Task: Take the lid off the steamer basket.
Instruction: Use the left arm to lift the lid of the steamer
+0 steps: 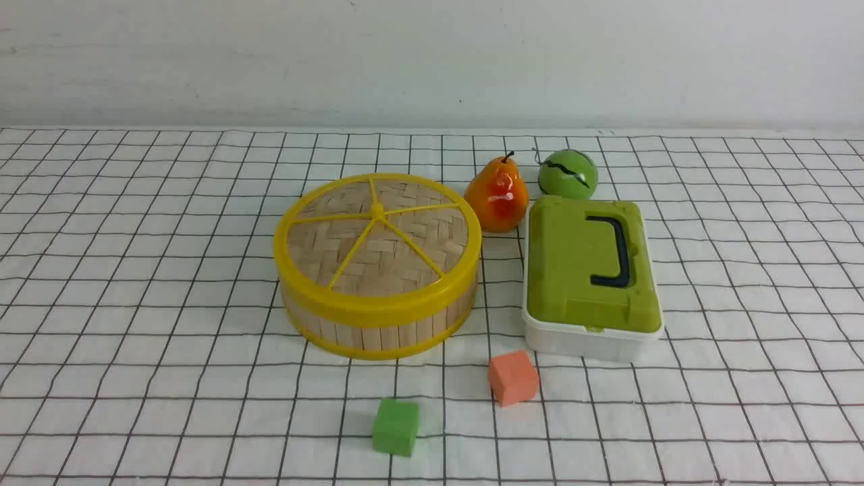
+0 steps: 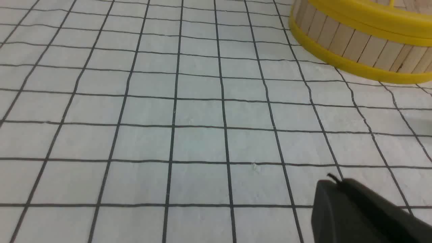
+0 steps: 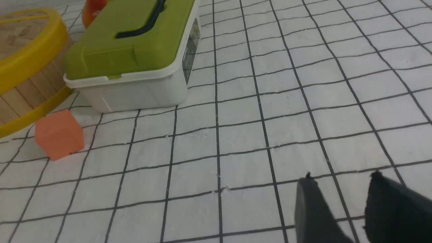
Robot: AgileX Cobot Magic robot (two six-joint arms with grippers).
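The lid (image 1: 378, 226), woven tan bamboo with a yellow rim and spokes, sits closed on the steamer basket (image 1: 378, 332) at the middle of the checked cloth. Neither gripper shows in the front view. In the left wrist view the basket's slatted wall (image 2: 354, 44) lies far ahead of my left gripper (image 2: 334, 180), whose fingers are pressed together and empty. In the right wrist view the lid's rim (image 3: 30, 57) and the basket wall (image 3: 30, 91) are at the edge, far from my right gripper (image 3: 341, 176), which is open and empty over bare cloth.
A white box with a green lid (image 1: 590, 270) stands right of the basket. An orange pear (image 1: 497, 192) and a green ball (image 1: 568, 173) sit behind. An orange cube (image 1: 513, 376) and a green cube (image 1: 395, 426) lie in front.
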